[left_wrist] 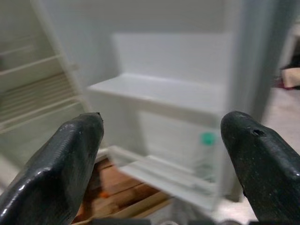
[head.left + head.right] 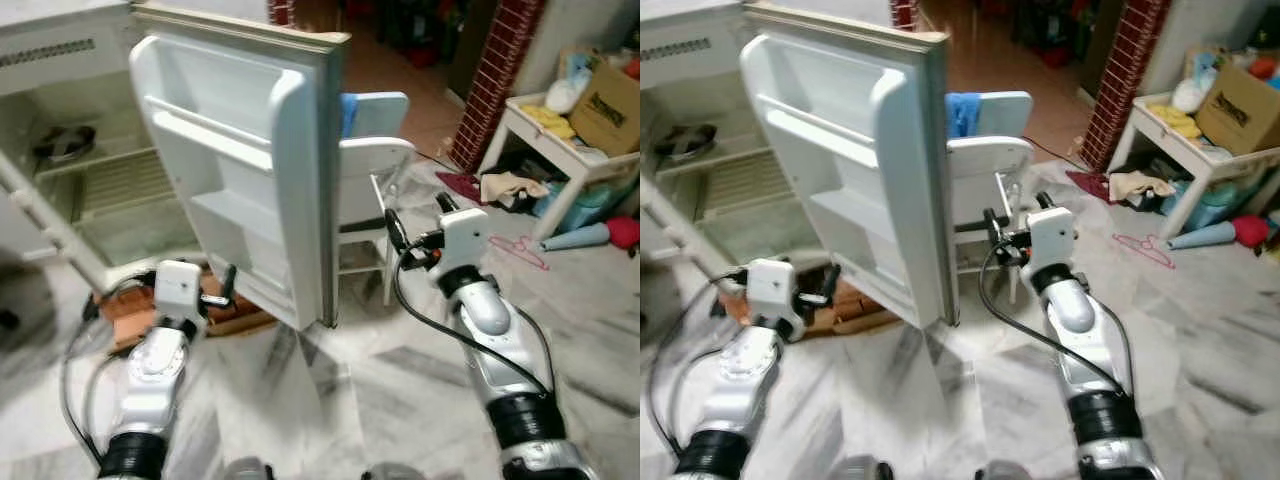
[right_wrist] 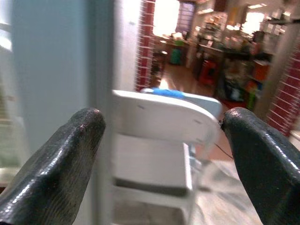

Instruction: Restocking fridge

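The white fridge (image 2: 60, 215) stands open at the left, and its door (image 2: 240, 170) is swung wide toward me with nearly bare door shelves. A dark bowl (image 2: 65, 143) rests on an inner shelf. In the left wrist view a blurred bottle with a green cap (image 1: 206, 157) sits low in the door. My left gripper (image 2: 222, 288) is open and holds nothing, low in front of the door's bottom corner. My right gripper (image 2: 418, 216) is also open and holds nothing, just right of the door's edge and facing the white chair (image 3: 164, 140).
A white chair (image 2: 370, 170) with a blue cloth on it stands right behind the door. Wooden boards (image 2: 150, 305) lie under the fridge. At the right are a white table (image 2: 560, 150) with a cardboard box (image 2: 608, 108), clutter on the marble floor and a brick pillar (image 2: 495, 80).
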`<state>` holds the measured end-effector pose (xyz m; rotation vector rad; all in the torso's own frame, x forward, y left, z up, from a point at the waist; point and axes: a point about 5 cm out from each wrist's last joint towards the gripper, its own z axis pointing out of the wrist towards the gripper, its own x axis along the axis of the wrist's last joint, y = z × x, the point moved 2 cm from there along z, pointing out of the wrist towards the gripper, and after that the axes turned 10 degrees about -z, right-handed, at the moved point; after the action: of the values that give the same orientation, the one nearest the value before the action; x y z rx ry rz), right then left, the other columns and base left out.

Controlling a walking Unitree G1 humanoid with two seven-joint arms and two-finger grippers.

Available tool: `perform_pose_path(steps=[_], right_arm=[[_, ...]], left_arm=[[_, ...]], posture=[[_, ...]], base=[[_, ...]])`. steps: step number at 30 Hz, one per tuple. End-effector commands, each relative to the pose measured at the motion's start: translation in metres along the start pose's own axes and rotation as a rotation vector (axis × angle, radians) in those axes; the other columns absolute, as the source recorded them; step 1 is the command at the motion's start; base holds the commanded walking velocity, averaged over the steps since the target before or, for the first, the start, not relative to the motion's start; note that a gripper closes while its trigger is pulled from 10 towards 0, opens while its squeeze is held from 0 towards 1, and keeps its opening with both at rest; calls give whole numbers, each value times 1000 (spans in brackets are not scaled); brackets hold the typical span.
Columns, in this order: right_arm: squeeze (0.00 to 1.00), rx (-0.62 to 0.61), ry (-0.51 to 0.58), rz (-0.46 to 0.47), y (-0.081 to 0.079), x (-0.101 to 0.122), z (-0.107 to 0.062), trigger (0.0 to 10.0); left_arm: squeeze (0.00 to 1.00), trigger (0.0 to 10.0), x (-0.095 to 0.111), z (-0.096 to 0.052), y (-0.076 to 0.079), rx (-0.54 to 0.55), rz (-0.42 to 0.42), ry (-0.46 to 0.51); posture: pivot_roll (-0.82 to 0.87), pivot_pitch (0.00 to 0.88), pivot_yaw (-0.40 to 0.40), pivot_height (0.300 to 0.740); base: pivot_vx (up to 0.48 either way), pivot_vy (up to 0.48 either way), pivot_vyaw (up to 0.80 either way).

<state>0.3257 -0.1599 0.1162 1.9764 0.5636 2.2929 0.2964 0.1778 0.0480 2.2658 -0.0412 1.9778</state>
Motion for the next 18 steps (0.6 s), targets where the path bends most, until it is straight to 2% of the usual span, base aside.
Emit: perform_pose_path(steps=[1,3,11,18], right_arm=[[0,-12,17,-1,2,4,3,10000],[0,6,36,3,1,7,3,10000],[0,62,76,-6,-11,14,4,10000],[0,59,76,11,-12,13,4,10000]], left_arm=[[0,10000,0,-1,-4,14,4,-2],[0,10000,2,0,-3,13,-26,14],[0,10000,1,-1,-7,38,-14,13],[0,10000,3,-3,-10,35,-12,27]], posture=[[-71,0,25,740],[-72,0,26,740],[-68,0,27,740],[-66,0,28,740]], base=[[0,-428,0],[0,-212,0],[0,0,659],[0,0,658]])
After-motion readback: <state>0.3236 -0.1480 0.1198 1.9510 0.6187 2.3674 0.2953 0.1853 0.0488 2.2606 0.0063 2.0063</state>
